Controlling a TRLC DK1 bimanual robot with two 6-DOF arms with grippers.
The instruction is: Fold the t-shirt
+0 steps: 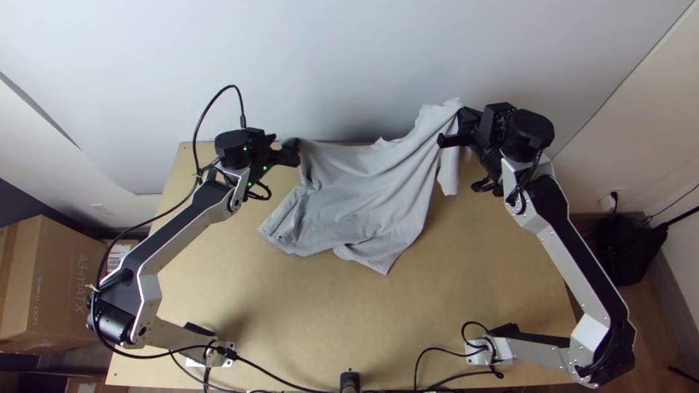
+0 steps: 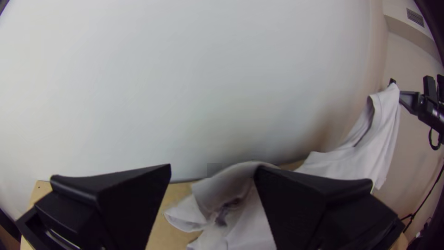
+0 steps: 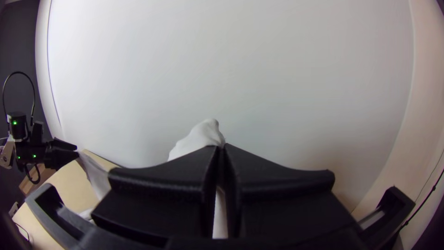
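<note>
T-shirt of pale grey fabric point(image 1: 364, 196) hangs from the clenched right black end effector point(image 3: 221, 147), likely to straighten it. Left black end effector point(image 2: 213, 170) gapes wide.

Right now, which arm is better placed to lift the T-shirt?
Right, I'd say. The right gripper is shut on a raised part of the grey T-shirt; the left gripper has its fingers apart at the shirt's other side and would probably need to close first.

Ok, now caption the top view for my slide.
Grey t-shirt held up at one end by the right gripper, draping over a wooden table.
</note>
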